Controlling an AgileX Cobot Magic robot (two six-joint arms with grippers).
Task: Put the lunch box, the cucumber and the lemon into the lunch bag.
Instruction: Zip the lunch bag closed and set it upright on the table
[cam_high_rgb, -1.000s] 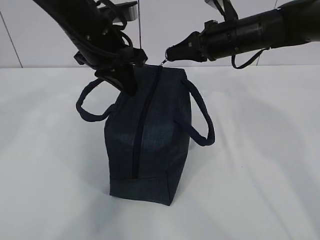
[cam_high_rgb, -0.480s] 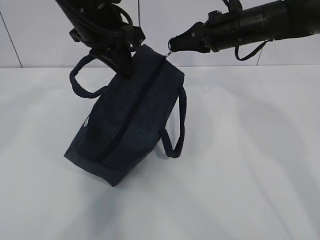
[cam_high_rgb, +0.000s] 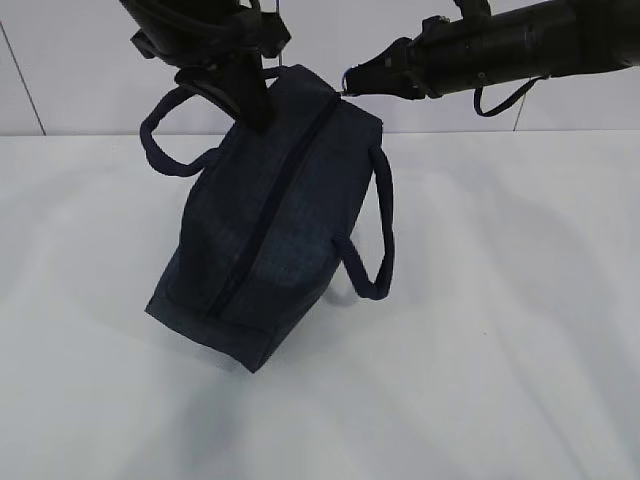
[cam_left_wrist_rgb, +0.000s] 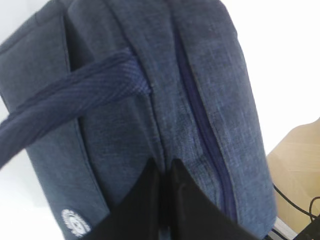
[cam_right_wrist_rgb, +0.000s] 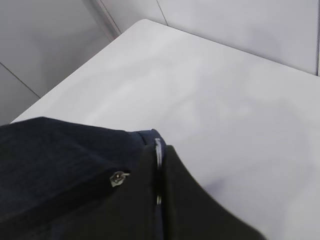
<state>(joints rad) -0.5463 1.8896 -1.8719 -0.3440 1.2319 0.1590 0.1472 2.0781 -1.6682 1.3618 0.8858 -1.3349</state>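
Note:
The dark navy lunch bag (cam_high_rgb: 270, 230) hangs tilted, its top end up at the grippers and its bottom corner low over the white table (cam_high_rgb: 500, 330). Its zipper (cam_left_wrist_rgb: 200, 125) is closed along the whole visible length. My left gripper (cam_high_rgb: 252, 118) is shut on a fold of fabric at the bag's top (cam_left_wrist_rgb: 163, 167), beside one handle (cam_left_wrist_rgb: 75, 97) and the white logo (cam_left_wrist_rgb: 75, 221). My right gripper (cam_high_rgb: 352, 82) is shut on the metal ring pull (cam_right_wrist_rgb: 158, 150), next to the zipper slider (cam_right_wrist_rgb: 117, 178). The lunch box, the cucumber and the lemon are out of view.
The two loop handles (cam_high_rgb: 375, 250) hang loose on either side of the bag. A pale wall (cam_high_rgb: 330, 40) stands behind the table. The table's far corner (cam_right_wrist_rgb: 145, 22) shows in the right wrist view. Wooden floor and cables (cam_left_wrist_rgb: 300, 190) lie beyond the table edge.
The bag stood upright on the table a second ago. Both grippers have risen with it, and its lower end has swung out to the left into a tilt.

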